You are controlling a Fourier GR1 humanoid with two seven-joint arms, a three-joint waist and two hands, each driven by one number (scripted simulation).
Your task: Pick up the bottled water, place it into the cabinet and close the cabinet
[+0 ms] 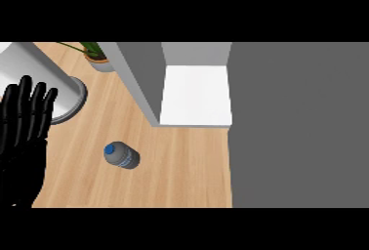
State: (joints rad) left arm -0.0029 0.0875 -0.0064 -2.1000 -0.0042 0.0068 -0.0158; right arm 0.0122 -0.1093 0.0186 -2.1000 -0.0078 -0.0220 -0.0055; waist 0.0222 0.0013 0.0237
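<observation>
The bottled water (121, 156), grey-clear with a blue cap, stands on the wooden counter (180, 166) near the middle of the head view. Behind it and to the right is the cabinet (194, 95), its white inside shelf showing and its grey door (137, 80) swung open toward me on the right side. My left hand (25, 117) rests open at the left edge, fingers pointing up, well left of the bottle and apart from it. My right hand does not show.
A potted plant (97, 56) stands at the back of the counter, left of the cabinet. A round grey-and-white object (72, 97) sits at the left, partly behind my left hand. A grey surface (299, 127) fills the right side.
</observation>
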